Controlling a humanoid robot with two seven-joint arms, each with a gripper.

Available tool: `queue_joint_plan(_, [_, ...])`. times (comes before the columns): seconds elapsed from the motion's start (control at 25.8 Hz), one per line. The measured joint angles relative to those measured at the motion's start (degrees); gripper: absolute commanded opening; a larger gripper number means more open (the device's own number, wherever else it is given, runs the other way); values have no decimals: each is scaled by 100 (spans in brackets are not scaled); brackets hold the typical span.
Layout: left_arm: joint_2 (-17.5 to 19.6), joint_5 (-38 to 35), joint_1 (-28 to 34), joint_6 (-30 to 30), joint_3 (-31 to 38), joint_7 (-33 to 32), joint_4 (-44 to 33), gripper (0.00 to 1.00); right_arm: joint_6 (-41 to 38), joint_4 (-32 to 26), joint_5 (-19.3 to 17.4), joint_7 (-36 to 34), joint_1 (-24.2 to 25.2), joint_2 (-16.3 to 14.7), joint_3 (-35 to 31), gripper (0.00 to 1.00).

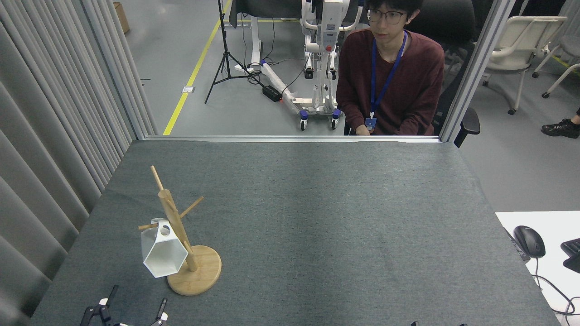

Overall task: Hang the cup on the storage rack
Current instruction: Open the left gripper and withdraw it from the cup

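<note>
- Cup (pixel 161 253): white, hexagonal; hung by its holed rim tab on a left peg of the storage rack (pixel 181 235).
- Storage rack: stood on grey counter (pixel 317 217).
- Left gripper (pixel 129 310): fingers spread wide, nothing held.
- Right gripper: not seen.

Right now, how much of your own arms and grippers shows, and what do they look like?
Only my left gripper shows, at the bottom edge: thin black linkage fingers with small white patches at the joints. My right arm is just tiny dark specks at the bottom edge, too little to describe. No cables or markings visible.
</note>
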Motion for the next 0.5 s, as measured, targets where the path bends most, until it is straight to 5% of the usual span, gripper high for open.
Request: queue_joint_plan(0.5, [427,1860,752,-1674,38,-215,13,99,-383,-91,5,-102,294,-27,-206,98])
